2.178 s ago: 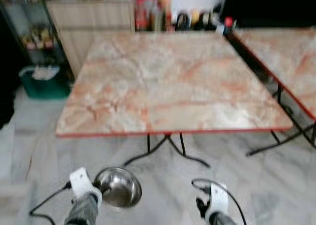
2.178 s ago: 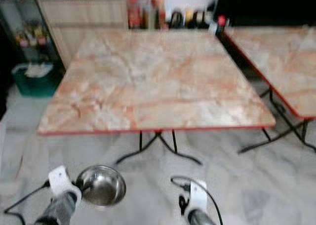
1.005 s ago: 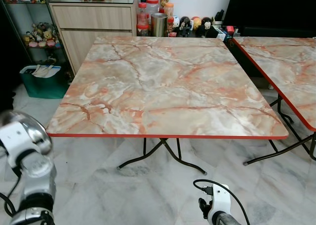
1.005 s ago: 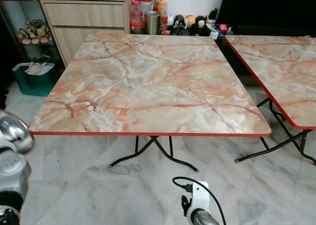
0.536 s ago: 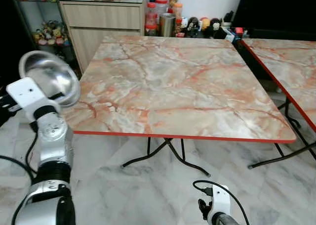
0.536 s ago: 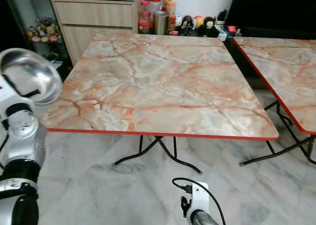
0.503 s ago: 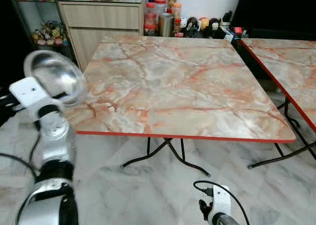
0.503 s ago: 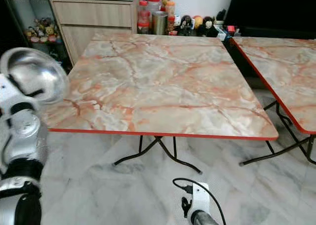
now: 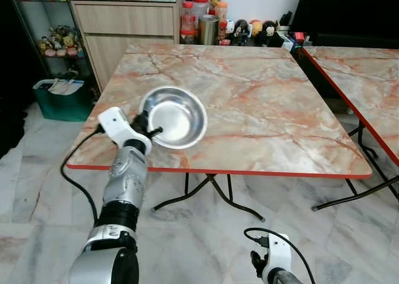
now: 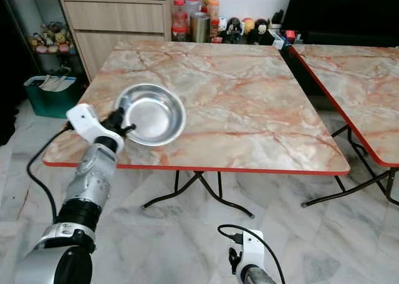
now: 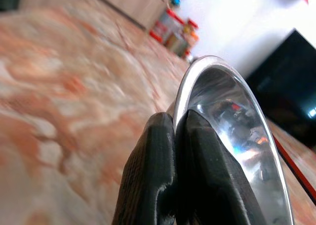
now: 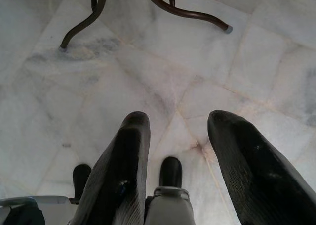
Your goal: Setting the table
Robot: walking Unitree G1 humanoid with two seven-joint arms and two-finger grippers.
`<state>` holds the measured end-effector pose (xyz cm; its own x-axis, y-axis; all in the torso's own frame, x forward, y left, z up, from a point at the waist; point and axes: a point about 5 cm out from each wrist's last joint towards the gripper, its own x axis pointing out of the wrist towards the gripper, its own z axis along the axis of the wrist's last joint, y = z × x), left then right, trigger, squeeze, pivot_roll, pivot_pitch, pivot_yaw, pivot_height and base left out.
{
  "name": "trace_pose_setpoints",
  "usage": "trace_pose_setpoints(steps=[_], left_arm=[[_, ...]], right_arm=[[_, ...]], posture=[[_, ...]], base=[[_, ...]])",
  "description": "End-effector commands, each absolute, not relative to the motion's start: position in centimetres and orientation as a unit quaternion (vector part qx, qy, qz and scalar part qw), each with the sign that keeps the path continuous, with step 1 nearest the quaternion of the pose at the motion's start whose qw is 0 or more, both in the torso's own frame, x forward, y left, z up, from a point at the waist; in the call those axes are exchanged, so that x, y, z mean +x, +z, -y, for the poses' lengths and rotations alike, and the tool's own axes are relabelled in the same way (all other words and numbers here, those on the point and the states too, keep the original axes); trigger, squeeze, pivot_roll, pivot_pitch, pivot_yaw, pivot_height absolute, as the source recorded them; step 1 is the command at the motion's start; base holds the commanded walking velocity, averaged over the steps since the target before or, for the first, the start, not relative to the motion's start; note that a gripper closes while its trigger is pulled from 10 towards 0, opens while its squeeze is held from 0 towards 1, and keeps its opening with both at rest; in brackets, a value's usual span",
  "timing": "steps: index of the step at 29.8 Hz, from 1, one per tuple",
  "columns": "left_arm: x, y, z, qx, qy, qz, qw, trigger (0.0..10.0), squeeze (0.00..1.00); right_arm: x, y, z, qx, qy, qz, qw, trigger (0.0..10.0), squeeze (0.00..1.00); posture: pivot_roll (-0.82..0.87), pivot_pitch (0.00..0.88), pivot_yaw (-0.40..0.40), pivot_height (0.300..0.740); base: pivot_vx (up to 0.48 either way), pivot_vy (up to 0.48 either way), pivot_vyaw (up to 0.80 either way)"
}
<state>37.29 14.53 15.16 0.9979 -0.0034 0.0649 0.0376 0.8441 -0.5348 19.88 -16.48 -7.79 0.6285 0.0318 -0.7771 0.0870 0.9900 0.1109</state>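
Observation:
A shiny steel bowl (image 9: 174, 116) hangs over the near left part of the marble table (image 9: 262, 109), tilted toward me. My left gripper (image 9: 148, 131) is shut on the bowl's left rim; in the left wrist view the black fingers (image 11: 158, 180) pinch the rim of the bowl (image 11: 232, 131). Low over the floor my right gripper (image 12: 177, 151) hangs open with nothing between its fingers (image 12: 123, 160); its wrist (image 9: 274, 268) is at the bottom of the left eye view.
A second marble table (image 9: 368, 84) stands close on the right. Behind the table stand a wooden cabinet (image 9: 131, 28) and several jars and figurines (image 9: 212, 19). A green bin (image 9: 59, 100) sits on the floor at the left. Black table legs (image 9: 209, 193) spread under the table.
My left arm has lifted the bowl from low in front of the table up and forward over the table's near left part.

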Motion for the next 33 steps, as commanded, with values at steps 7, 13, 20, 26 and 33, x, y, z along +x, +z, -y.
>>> trace_pose_setpoints(steps=[7,13,20,26,33], left_arm=[[37.7,15.0,-12.3,-0.269,-0.048,-0.021,0.962,10.0,0.00],[37.8,14.5,-12.3,-0.268,-0.050,-0.048,0.961,10.0,0.00],[37.7,14.5,-12.3,-0.269,-0.053,-0.051,0.960,10.0,0.00],[37.7,14.5,-12.3,-0.270,-0.053,-0.053,0.960,10.0,0.00],[37.7,14.5,-12.3,-0.273,-0.055,-0.053,0.959,10.0,0.00]], right_arm=[[19.8,-7.8,16.5,0.067,-0.014,-0.429,0.901,10.0,0.00],[19.7,-7.9,16.5,0.067,-0.016,-0.431,0.899,10.0,0.00],[19.6,-7.9,16.5,0.066,-0.016,-0.433,0.899,10.0,0.00],[19.5,-8.0,16.4,0.064,-0.014,-0.434,0.899,10.0,0.00],[19.5,-8.0,16.5,0.063,-0.014,-0.435,0.898,10.0,0.00]], posture=[[0.03,0.000,-0.040,0.740],[0.03,0.000,-0.033,0.740],[0.03,0.000,-0.033,0.740],[0.03,0.000,-0.035,0.740],[0.03,0.000,-0.036,0.740]], base=[[0.037,0.000,0.00],[0.331,0.000,0.00],[0.389,0.000,0.00],[0.400,0.000,0.00],[0.401,0.000,0.00]])
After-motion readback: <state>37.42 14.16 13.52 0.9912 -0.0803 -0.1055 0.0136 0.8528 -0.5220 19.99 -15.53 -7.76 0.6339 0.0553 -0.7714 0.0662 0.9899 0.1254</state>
